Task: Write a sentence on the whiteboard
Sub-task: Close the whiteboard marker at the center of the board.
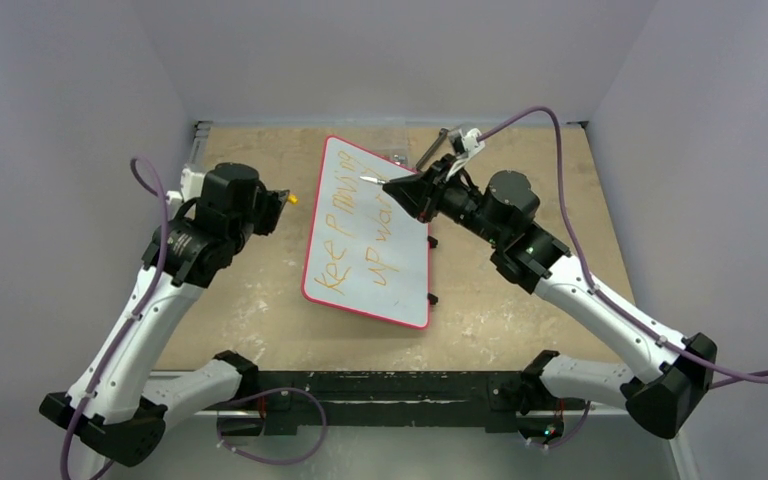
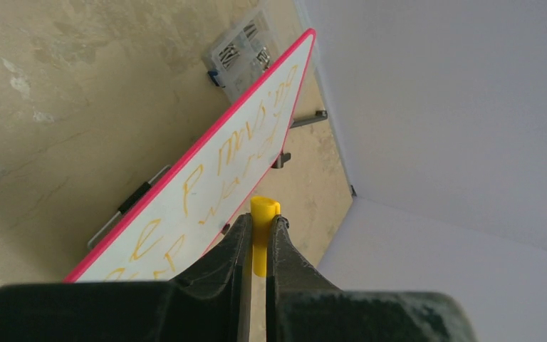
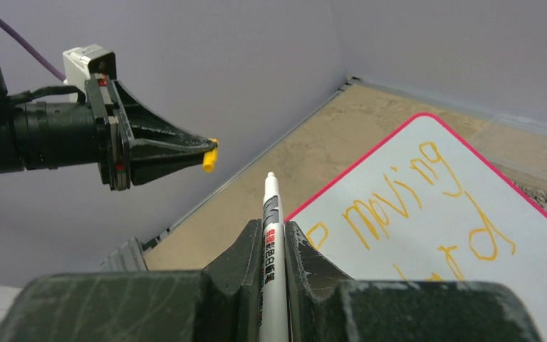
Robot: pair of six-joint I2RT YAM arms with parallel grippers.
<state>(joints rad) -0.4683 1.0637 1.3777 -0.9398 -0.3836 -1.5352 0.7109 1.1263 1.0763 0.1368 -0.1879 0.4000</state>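
Left of the whiteboard (image 1: 400, 285), the left gripper (image 2: 260, 228) pinches a yellow cap (image 2: 263, 210); over its far end, the right gripper (image 3: 272, 226) clamps a marker pen (image 3: 271, 203) near the sentence (image 1: 360, 240).

From high behind the rig, my top camera looks down on the whole tabletop (image 1: 255, 300). My left wrist camera sits close behind the left claw (image 2: 259, 226), facing along the whiteboard (image 2: 206, 174). My right wrist camera hugs the right claw (image 3: 272, 229), looking leftward. All three share the whiteboard's orange sentence (image 1: 365, 235).
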